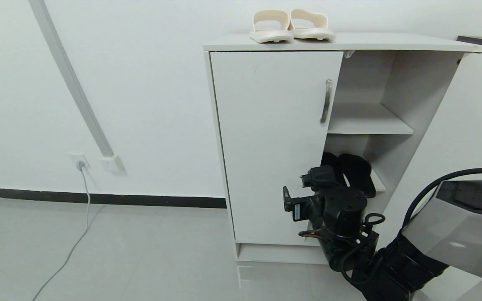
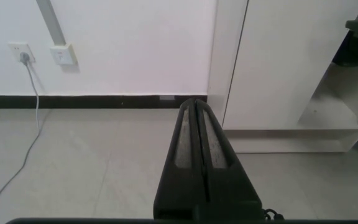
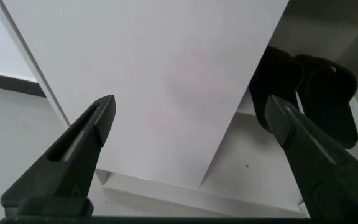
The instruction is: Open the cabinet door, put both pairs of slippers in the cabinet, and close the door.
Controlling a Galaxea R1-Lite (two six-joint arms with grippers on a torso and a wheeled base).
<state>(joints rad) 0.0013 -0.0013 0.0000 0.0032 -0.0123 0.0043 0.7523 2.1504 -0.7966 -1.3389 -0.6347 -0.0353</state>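
Your right gripper (image 3: 191, 146) had its fingers spread wide with nothing between them. It faced the lower part of the closed door (image 1: 272, 142), near that door's free edge, at the lower middle of the head view. Your left gripper (image 2: 195, 107) had its fingers pressed together and empty, low over the floor (image 2: 104, 168) in front of the cabinet (image 1: 391, 42). Just beyond the right gripper, the black slippers (image 1: 356, 172) sat side by side on the lower shelf of the open compartment, right of the closed door. The cream slippers (image 1: 291, 26) lay side by side on the cabinet's top, at the upper middle of the head view. The open door (image 1: 467, 125) stood swung out at the right edge.
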